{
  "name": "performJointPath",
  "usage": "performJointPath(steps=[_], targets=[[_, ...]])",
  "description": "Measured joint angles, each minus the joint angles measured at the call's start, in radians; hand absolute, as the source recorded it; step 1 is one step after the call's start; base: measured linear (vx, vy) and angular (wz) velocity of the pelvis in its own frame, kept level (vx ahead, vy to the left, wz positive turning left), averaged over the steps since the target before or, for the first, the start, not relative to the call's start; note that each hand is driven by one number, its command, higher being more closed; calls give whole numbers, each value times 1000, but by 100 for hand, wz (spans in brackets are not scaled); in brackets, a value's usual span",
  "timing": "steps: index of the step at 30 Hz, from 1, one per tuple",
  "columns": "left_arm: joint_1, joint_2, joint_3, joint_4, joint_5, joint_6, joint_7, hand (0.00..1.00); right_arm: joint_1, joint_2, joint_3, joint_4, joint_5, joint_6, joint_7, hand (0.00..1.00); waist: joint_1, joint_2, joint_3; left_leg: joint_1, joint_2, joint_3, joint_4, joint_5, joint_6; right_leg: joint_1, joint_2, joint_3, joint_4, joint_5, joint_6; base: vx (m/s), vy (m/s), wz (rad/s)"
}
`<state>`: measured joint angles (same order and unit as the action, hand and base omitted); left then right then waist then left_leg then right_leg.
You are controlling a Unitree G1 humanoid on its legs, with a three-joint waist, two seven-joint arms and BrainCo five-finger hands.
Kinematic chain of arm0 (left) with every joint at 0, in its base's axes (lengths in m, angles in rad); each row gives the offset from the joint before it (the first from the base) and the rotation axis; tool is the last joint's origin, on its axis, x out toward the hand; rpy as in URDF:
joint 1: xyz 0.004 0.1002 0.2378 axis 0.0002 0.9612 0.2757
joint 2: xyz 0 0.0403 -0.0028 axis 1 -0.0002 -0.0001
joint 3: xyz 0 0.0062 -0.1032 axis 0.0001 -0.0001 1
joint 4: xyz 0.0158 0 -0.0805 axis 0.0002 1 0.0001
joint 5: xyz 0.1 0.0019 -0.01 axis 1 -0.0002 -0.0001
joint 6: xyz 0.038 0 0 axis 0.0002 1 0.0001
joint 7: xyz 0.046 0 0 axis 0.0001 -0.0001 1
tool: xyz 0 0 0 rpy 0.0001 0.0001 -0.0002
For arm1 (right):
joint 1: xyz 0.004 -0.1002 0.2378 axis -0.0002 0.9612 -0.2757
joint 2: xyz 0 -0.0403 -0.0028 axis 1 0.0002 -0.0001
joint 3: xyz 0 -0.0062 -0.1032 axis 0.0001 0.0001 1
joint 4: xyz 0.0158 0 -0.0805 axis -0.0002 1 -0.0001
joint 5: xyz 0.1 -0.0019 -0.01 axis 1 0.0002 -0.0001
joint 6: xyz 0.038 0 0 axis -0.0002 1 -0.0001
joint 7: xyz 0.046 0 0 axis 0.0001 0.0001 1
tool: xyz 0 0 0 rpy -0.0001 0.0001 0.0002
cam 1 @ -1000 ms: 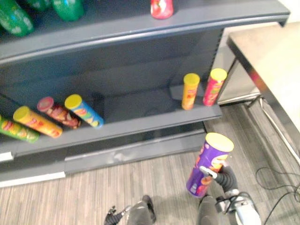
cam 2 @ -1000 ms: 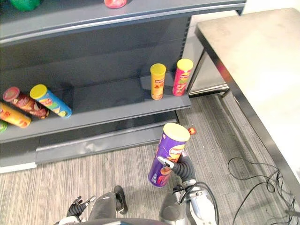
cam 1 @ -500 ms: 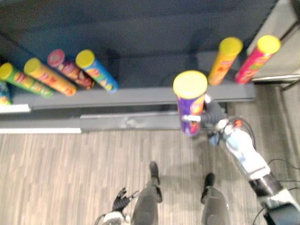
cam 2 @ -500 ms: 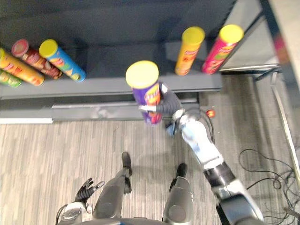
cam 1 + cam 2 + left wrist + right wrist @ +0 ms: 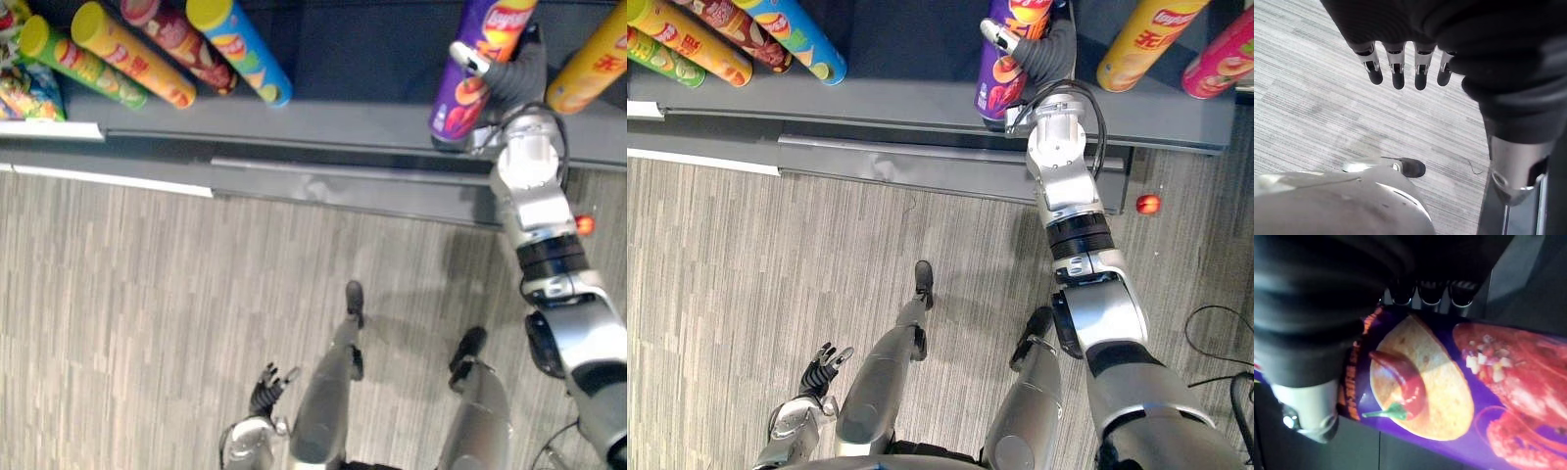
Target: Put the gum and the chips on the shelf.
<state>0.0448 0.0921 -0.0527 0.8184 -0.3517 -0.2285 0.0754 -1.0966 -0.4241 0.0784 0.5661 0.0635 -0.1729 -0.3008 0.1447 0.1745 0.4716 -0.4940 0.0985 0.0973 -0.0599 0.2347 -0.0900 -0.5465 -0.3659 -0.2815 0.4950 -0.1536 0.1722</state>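
The step in hand is placing the chips. The right hand reaches in over the lowest shelf with its fingers and thumb curled round the purple chips can, gripping it about mid-body. The can stands close to upright, leaning a little, with its base at the front part of the shelf board. Whether the base already rests on the board or hangs just above it is hard to tell from these angles. A yellow can stands just beside it on the robot's right, and a blue can stands upright well apart on the left with other cans past it.

The left hand hangs low near the floor, fingers relaxed and straight, holding nothing.

The next move likely calls for settling the can flat on the board and straightening it. The fingers should then let go without tipping it into the yellow can. The gum part of the task appears to remain.
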Motion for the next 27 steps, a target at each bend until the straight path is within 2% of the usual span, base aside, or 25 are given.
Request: performJointPath(steps=[2,4,7,10,16,19,27], targets=[[-15,-5,-2,-8,0,-3,4,0,-10,2,-4,-2,-64,0,-44,100,4,1,0,-22,-5,-2,-10,11,-4,-31,-8,-2,17,-3,-1,-33,-36,12],[-35,-11,-22,-28,0,-8,9,0,-10,15,-4,-7,-212,2,-124,100,16,3,1,-52,-11,-2,-9,17,-6,-68,-17,2,34,-4,-2,-31,-41,5],[-65,-23,-31,-47,0,-14,18,0,-8,45,-11,-39,-334,15,-168,100,23,7,3,-87,-16,-2,-7,27,0,-110,-25,8,52,-4,-3,-19,-39,4],[-83,-37,-32,-72,0,-14,29,0,-6,65,-11,-59,-409,24,-178,100,27,8,3,-118,-24,-5,-5,35,1,-150,-38,10,79,-8,-5,-6,-39,10],[-92,-44,-29,-118,0,-25,30,0,17,90,-9,-129,-498,30,-224,100,37,9,3,-176,-38,-5,6,38,0,-222,-64,16,132,-29,-7,-2,-41,11],[-91,-50,-24,-147,-5,-29,30,0,37,94,-12,-169,-498,30,-255,100,50,9,3,-192,-39,4,12,38,0,-245,-73,18,152,-33,-11,11,-41,5],[-91,-70,-7,-208,-39,-33,35,0,39,155,-105,-276,-495,40,-339,100,52,9,3,-237,-36,61,29,36,1,-301,-85,41,173,-33,-11,4,-9,1]])
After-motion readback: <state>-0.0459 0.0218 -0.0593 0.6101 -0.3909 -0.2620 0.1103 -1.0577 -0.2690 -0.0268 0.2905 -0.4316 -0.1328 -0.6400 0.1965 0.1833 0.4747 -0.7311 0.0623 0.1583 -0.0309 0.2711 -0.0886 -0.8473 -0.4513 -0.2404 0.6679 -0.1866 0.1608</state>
